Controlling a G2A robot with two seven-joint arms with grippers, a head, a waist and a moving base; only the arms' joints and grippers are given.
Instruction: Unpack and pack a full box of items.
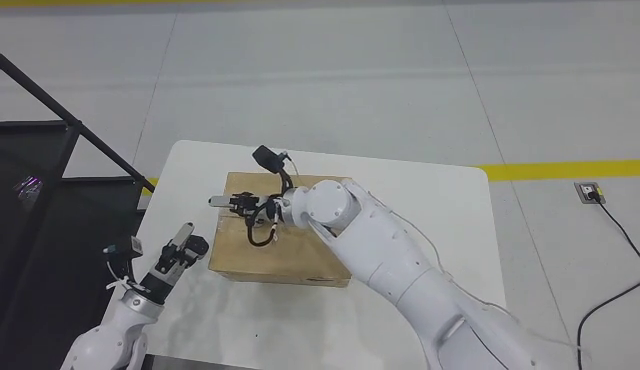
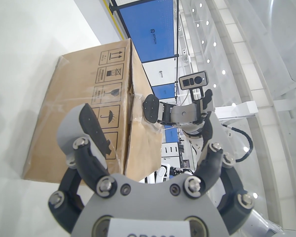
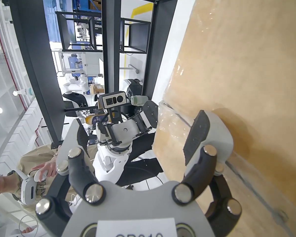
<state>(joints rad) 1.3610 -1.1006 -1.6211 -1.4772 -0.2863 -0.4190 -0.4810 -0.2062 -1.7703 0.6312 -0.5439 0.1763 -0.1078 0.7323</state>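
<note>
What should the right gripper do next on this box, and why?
Probably lower the right gripper slightly and pinch the crinkled clear tape at the top edge of the box. The box is closed and taped along its seam, and that gripper hangs open at the tape's end.

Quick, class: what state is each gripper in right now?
Left gripper: open, empty, beside the box.
Right gripper: open, empty, at the box's taped top.
</note>
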